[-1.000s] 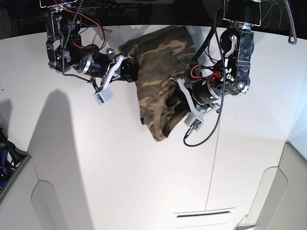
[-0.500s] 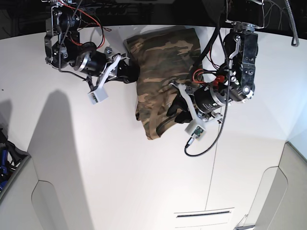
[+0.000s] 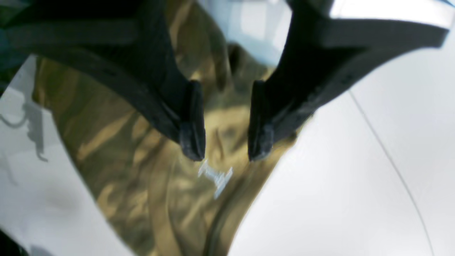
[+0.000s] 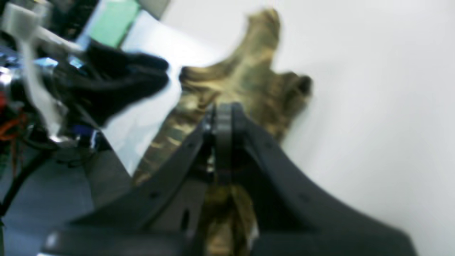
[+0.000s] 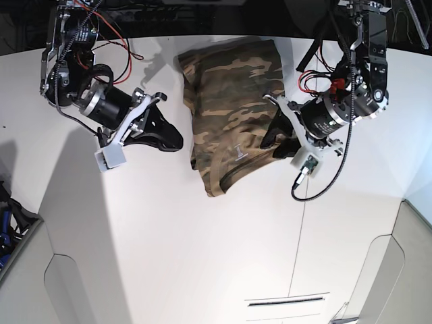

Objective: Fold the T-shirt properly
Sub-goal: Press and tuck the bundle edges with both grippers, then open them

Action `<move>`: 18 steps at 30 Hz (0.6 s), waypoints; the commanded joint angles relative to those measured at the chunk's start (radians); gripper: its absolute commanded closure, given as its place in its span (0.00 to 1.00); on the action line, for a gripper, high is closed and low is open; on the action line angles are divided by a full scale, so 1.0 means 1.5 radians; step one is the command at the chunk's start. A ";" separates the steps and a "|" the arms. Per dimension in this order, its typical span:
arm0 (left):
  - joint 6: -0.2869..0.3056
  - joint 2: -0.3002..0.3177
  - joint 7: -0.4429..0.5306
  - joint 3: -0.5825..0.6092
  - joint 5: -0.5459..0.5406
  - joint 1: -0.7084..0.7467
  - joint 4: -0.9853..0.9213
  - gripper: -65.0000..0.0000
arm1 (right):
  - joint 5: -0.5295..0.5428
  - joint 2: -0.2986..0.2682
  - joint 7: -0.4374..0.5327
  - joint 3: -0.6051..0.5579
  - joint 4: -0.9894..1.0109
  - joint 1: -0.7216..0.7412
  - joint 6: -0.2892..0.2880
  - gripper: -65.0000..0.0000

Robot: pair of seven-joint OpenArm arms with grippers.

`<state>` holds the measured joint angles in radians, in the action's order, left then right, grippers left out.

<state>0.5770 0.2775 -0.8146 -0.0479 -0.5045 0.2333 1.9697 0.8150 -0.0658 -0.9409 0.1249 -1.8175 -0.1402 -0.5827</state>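
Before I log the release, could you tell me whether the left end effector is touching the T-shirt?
No. The left wrist view shows the left end effector open over the T-shirt, well clear of it.

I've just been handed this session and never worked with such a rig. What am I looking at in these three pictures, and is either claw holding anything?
It is a robot with two arms at a white table. The base picture looks down from above. The other two come from cameras on the wrists, each looking along its own claw.

On the table lies the T-shirt, camouflage cloth, loosely laid out, with its white neck label showing.

The left gripper, on the right side of the overhead picture, hangs well above the shirt near the label. Its jaws stand apart with nothing between them. The right gripper, on the left side of the overhead picture, is shut, empty, and off to the side of the shirt.

So nothing is held.
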 commanded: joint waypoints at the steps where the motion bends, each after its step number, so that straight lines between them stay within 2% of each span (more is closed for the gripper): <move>1: 0.002 0.004 0.014 -0.010 -0.020 0.003 0.013 0.67 | 0.014 0.004 0.011 -0.009 -0.011 0.014 -0.006 1.00; 6: 0.002 0.003 0.011 -0.045 -0.031 0.042 0.013 0.67 | -0.054 0.024 0.022 -0.068 -0.007 0.047 -0.006 1.00; 12: 0.002 0.003 0.011 -0.057 -0.038 0.060 0.012 0.67 | -0.167 0.024 0.062 -0.125 0.068 0.111 -0.005 1.00; 18: 0.002 0.001 0.015 -0.057 -0.038 0.068 -0.020 0.67 | -0.178 0.024 0.082 -0.128 0.243 0.168 -0.006 1.00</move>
<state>0.5770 0.2710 -0.8112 -0.1295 -0.5480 0.3393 1.9251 0.5323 -0.0330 -0.8387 -0.0669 -1.4345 0.0910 -0.5858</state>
